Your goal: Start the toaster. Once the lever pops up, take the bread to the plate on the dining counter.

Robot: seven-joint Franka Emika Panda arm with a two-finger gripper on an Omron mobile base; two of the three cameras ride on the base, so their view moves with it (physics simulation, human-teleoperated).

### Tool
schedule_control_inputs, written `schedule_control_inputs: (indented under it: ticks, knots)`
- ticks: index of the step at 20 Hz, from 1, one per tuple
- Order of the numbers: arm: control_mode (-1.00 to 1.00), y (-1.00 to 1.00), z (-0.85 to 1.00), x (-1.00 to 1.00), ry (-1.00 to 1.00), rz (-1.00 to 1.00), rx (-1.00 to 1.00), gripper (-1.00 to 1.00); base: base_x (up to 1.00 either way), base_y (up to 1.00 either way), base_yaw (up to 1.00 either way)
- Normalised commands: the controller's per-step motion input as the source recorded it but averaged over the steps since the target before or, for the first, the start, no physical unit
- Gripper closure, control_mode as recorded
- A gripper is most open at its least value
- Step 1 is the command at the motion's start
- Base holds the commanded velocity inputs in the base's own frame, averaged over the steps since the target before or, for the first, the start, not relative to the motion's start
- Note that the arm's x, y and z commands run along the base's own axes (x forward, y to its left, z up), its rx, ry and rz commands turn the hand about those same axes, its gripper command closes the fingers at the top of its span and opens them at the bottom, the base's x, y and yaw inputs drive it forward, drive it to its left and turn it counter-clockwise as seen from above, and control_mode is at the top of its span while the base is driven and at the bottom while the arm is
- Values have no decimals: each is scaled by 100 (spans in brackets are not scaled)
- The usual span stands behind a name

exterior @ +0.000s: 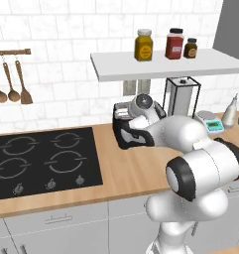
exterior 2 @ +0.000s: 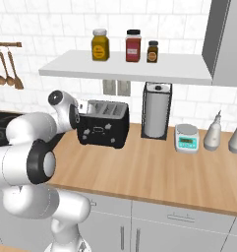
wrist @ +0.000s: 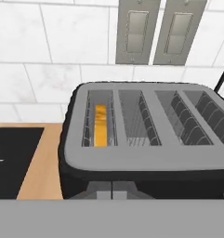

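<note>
— Toaster (exterior 2: 103, 123) first: where's it sitting?

— Middle of the right base view, on the wooden worktop (exterior 2: 154, 167), back against the white tiles and under the shelf (exterior 2: 125, 69). In the left base view it's just right of centre (exterior: 125, 130), half hidden by the arm.

— And the bread?

— Down in the slot at the far left of the hand view; you can see a golden strip of it (wrist: 100, 124) between the wires. The other slots hold nothing but wire racks.

— What's the gripper (wrist: 111, 194) doing?

— Its fingers are closed together, holding nothing. In the hand view the tips sit at the bottom centre, right against the toaster's near side. Whether they actually touch the lever, I can't tell.

— Anything else around?

— A black hob (exterior: 41, 161) at the left of the left base view, wooden spoons (exterior: 12, 82) hanging above it. On the shelf, three jars (exterior 2: 132, 45). To the right of the toaster a paper towel roll (exterior 2: 155, 115) in its stand, then a small scale (exterior 2: 187, 138) and two pale bottles (exterior 2: 213, 132).
</note>
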Motion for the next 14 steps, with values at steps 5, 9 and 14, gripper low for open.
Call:
schedule_control_inputs:
  ticks: [5,9,14]
  knots:
    - [-100,6,35,16,-1,0,0,100,0,0,0]
    - [-100,5,26,11,-1,0,0,100,0,0,0]
    - [-100,2,10,2,0,0,0,100,0,0,0]
